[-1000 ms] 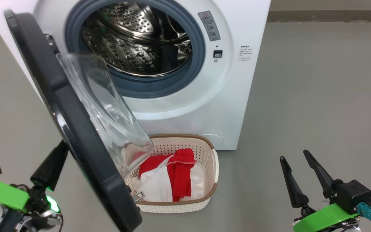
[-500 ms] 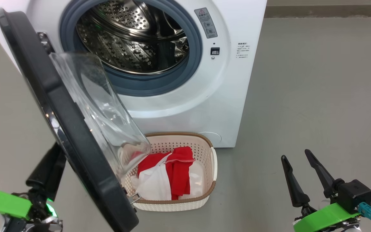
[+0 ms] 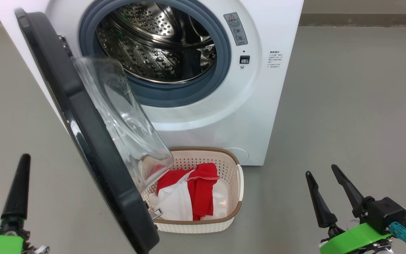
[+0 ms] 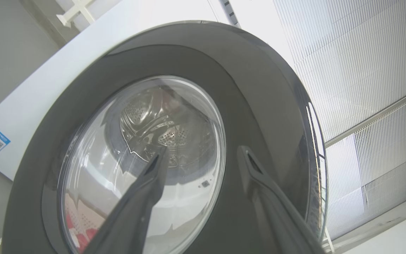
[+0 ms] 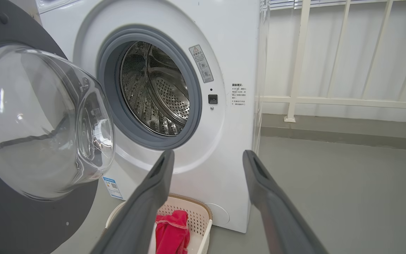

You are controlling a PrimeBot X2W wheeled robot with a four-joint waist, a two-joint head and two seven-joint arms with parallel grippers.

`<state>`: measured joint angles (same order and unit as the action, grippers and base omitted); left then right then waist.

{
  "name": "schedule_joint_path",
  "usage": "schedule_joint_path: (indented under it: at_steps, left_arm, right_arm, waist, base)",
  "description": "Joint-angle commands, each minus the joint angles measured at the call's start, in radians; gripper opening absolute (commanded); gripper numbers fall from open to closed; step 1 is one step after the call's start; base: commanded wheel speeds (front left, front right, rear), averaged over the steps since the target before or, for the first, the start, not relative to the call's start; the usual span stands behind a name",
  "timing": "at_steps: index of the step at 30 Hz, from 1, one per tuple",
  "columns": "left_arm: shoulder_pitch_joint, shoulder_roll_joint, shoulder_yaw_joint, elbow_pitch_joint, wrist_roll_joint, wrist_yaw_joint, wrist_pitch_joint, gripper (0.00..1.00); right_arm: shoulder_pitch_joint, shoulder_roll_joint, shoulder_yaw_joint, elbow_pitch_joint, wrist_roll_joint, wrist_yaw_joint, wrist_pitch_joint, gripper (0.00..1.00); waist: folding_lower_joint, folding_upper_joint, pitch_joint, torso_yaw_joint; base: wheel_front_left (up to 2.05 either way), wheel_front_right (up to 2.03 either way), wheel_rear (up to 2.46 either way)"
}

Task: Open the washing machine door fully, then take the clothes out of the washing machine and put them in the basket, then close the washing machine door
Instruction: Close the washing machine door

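The washing machine [image 3: 266, 106] stands with its steel drum [image 3: 160, 46] looking empty. Its door [image 3: 95, 151] hangs swung out toward me, the glass bowl [image 3: 125, 127] facing the drum. Below the opening sits the basket [image 3: 220, 165], holding the red and white clothes [image 3: 199, 190]. My left gripper [image 4: 203, 155] is open, pointing at the door's outer black face [image 4: 259, 91] without touching it; one of its fingers [image 3: 19, 190] shows left of the door. My right gripper [image 3: 321, 170] stands open and empty over the floor right of the basket, facing the machine [image 5: 234, 141].
Grey floor [image 3: 347, 106] stretches to the right of the machine. A white railing [image 5: 330, 102] and wall run behind it. The door's lower edge overhangs the basket's left end.
My left gripper has opened and come away from the door's outer rim, now standing apart to its left. The head camera has shifted a little. The right gripper has not moved.
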<state>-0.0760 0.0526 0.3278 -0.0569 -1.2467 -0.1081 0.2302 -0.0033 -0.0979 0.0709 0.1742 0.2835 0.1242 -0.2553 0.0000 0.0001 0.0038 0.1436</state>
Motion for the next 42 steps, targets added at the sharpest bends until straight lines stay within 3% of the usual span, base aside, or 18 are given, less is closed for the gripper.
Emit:
schedule_joint_path:
  at_steps: [1, 7, 11, 18, 19, 24, 42]
  left_arm:
    - [0.002, 0.034, 0.025, -0.033, 0.045, -0.015, -0.037, 1.0]
    - [0.081, 0.142, -0.115, -0.027, 0.382, -0.022, -0.264, 1.0]
    - [0.11, 0.173, -0.192, 0.03, 0.501, -0.022, -0.404, 1.0]
    - [0.11, 0.211, -0.228, 0.103, 0.715, -0.009, -0.487, 1.0]
    - [0.102, 0.187, -0.196, 0.106, 0.848, 0.017, -0.491, 1.0]
    - [0.117, 0.098, -0.104, 0.11, 0.947, 0.001, -0.492, 1.0]
    - [0.107, 0.043, -0.056, 0.155, 1.026, -0.022, -0.492, 1.0]
  right_arm:
    - [-0.017, -0.013, 0.021, -0.021, 0.005, 0.007, -0.006, 1.0]
    - [-0.014, -0.015, 0.025, -0.018, 0.006, 0.007, -0.006, 1.0]
    - [-0.013, -0.012, 0.031, -0.018, 0.006, 0.007, -0.006, 1.0]
    - [-0.015, -0.015, 0.036, -0.026, -0.006, 0.007, -0.006, 1.0]
    - [-0.016, -0.014, 0.032, -0.03, -0.009, 0.007, -0.006, 1.0]
    - [-0.022, -0.009, 0.033, -0.029, -0.008, 0.007, -0.006, 1.0]
    - [-0.026, -0.008, 0.031, -0.027, -0.009, 0.007, -0.006, 1.0]
  waist:
    - [0.0, -0.0001, -0.004, 0.001]
    - [0.0, -0.0001, -0.013, 0.0]
    - [0.0, -0.0001, -0.017, -0.004]
    - [0.0, -0.0001, -0.012, -0.009]
    - [0.0, -0.0001, -0.007, -0.011]
    - [0.0, -0.0001, 0.001, -0.02]
    - [0.0, -0.0001, -0.005, -0.025]
  base:
    - [0.0, 0.0, 0.0]
    - [0.0, 0.0, 0.0]
    - [0.0, 0.0, 0.0]
    - [0.0, 0.0, 0.0]
    - [0.0, 0.0, 0.0]
    - [0.0, 0.0, 0.0]
    - [0.0, 0.0, 0.0]
